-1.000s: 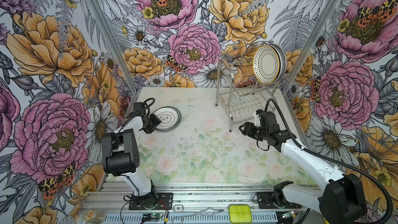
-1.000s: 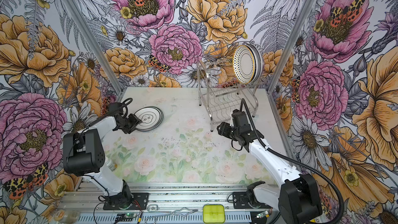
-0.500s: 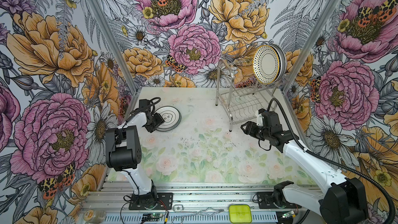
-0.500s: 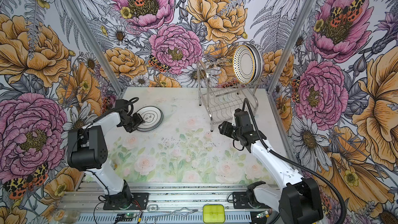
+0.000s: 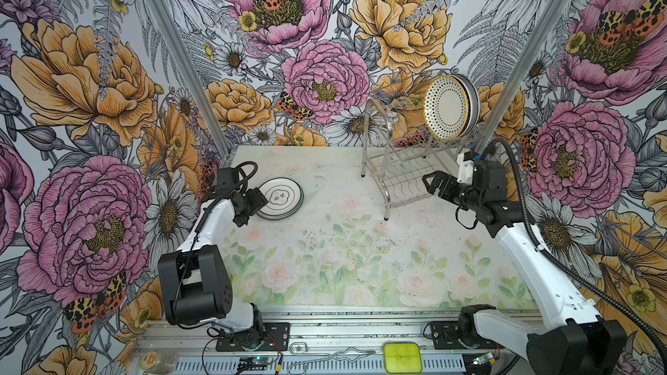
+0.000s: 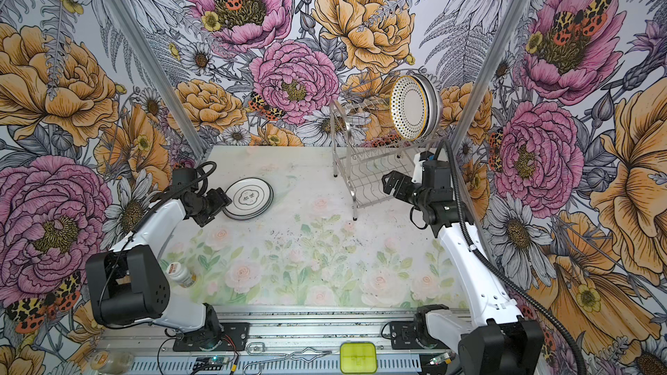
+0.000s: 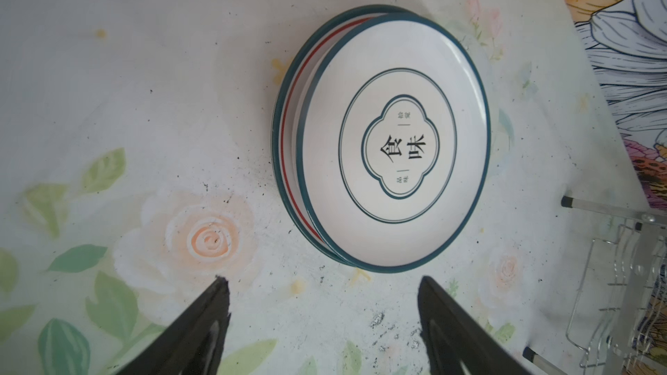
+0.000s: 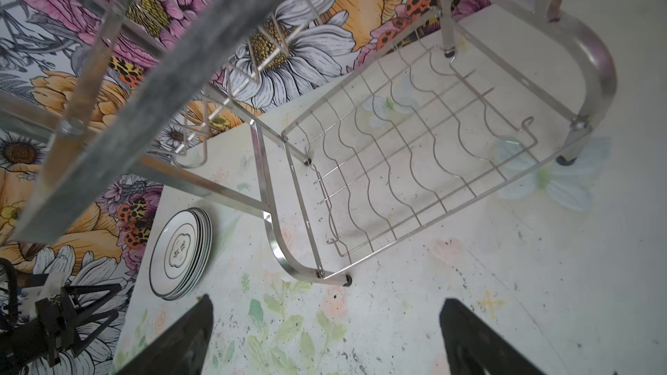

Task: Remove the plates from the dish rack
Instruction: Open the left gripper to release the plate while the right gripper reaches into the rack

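Note:
A stack of white plates [image 5: 280,198] with dark green rims lies flat on the table at the left, its top plate [image 7: 393,138] printed with black characters. My left gripper [image 7: 323,283] stands open just short of the stack's edge, touching nothing. The steel dish rack [image 5: 400,182] stands at the back right. On its upper level, upright plates [image 6: 411,108] lean together, the front one black-dotted with a yellow rim. The lower shelf [image 8: 397,160] is bare. My right gripper [image 5: 431,185] hovers open at the rack's front right, below those plates, with nothing between its fingers.
Floral walls close in the table on three sides, and the rack sits near the right wall. A small jar [image 6: 180,275] stands by the left arm's base. On the front rail lie a yellow-green box [image 5: 402,357] and a wire hook [image 5: 325,355].
My left gripper has opened and drawn back a little from the plate stack. My right gripper has opened wider and edged toward the rack.

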Controlling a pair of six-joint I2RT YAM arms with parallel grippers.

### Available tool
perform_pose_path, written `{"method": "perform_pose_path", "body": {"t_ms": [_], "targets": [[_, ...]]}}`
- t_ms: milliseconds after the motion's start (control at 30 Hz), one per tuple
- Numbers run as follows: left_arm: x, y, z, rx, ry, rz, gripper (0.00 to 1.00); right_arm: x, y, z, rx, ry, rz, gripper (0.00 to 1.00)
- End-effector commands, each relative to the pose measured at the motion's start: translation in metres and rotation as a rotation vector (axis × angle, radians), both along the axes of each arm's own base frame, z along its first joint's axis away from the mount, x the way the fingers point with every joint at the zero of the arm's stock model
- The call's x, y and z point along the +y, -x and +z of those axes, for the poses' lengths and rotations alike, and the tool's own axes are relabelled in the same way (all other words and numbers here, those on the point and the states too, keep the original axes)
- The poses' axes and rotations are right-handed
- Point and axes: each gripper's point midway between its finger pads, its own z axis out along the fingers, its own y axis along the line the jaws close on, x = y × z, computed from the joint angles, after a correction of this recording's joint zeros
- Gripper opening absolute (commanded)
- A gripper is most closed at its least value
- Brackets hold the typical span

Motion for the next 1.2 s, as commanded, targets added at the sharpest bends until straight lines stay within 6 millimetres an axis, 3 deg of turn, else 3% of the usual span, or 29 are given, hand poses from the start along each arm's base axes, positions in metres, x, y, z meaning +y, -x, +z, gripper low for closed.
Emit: {"method": "perform_pose_path", "body": {"t_ms": [0,167,267,367,667,1167], "targets": [[0.000,0.006,0.014,-0.031,0.001,-0.004,0.85,-0.009,-0.004,0.052,-0.130,0.051,0.027,0.99],[0.000,0.010,0.033,-0.082,0.002,-0.007,0.87,-0.021,-0.018,0.123,-0.303,0.148,0.034,0.99],[0.000,0.013,0.041,-0.102,0.004,-0.006,0.91,-0.027,-0.029,0.152,-0.360,0.167,0.024,0.99],[0.003,0.017,0.048,-0.122,-0.002,-0.001,0.93,-0.031,-0.044,0.165,-0.374,0.158,0.004,0.99],[0.007,0.025,0.069,-0.189,0.003,0.003,0.99,-0.040,-0.077,0.169,-0.360,0.145,-0.047,0.99],[-0.005,0.035,0.081,-0.236,0.033,-0.025,0.99,-0.048,-0.098,0.159,-0.330,0.159,-0.080,0.99]]}}
